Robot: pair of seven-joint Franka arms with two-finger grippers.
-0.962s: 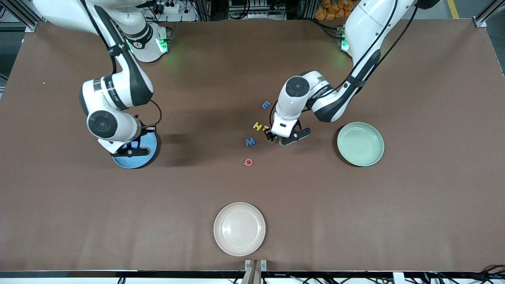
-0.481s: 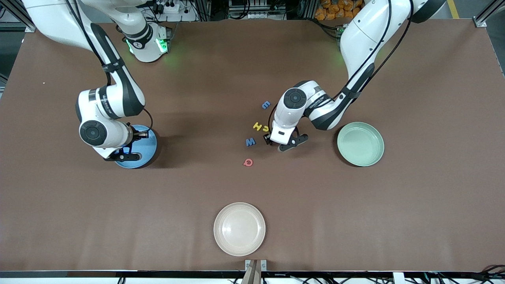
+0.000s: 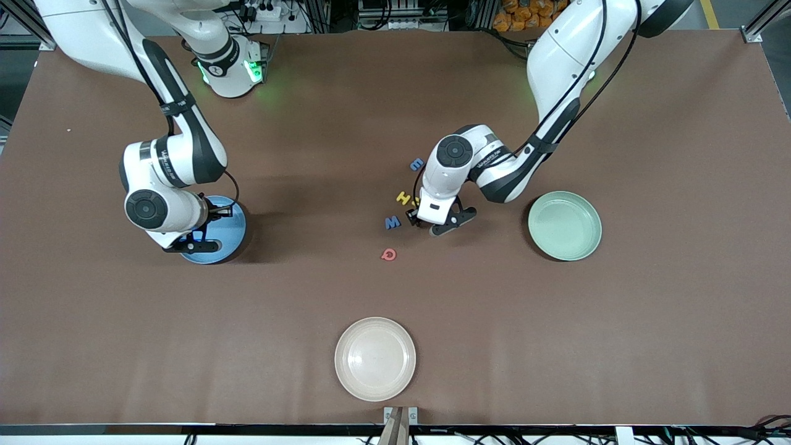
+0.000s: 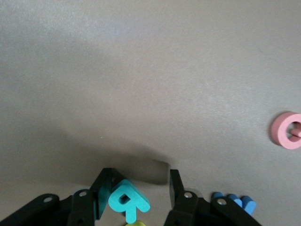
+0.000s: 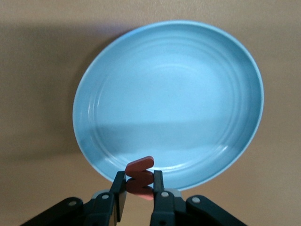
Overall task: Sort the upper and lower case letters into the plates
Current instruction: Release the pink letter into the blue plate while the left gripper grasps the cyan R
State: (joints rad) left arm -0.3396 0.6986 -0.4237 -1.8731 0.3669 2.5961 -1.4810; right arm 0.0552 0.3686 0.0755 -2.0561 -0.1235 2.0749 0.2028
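My right gripper (image 5: pixel 139 182) is shut on a red letter (image 5: pixel 140 170) and hangs over the rim of the blue plate (image 5: pixel 169 94), at the edge nearer the right arm's end (image 3: pixel 199 240). My left gripper (image 4: pixel 140 190) stands open low over the table among the loose letters (image 3: pixel 415 219). A teal letter (image 4: pixel 128 200) sits between its fingers, leaning on one finger (image 4: pixel 104 186) and apart from the other. Two yellow letters (image 3: pixel 403 198), two blue letters (image 3: pixel 392 222) (image 3: pixel 417 164) and a red ring-shaped letter (image 3: pixel 389 254) lie close by. The mint green plate (image 3: pixel 564 225) holds nothing.
A cream plate (image 3: pixel 375 358) sits near the table's front edge, nearer the front camera than the letters. The blue plate (image 3: pixel 227 232) lies toward the right arm's end and the green plate toward the left arm's end, with brown tabletop between them.
The left gripper has slid a little toward the right arm's end, among the letters. The right gripper came down and shifted slightly toward the blue plate's outer rim, and is still moving with the red letter.
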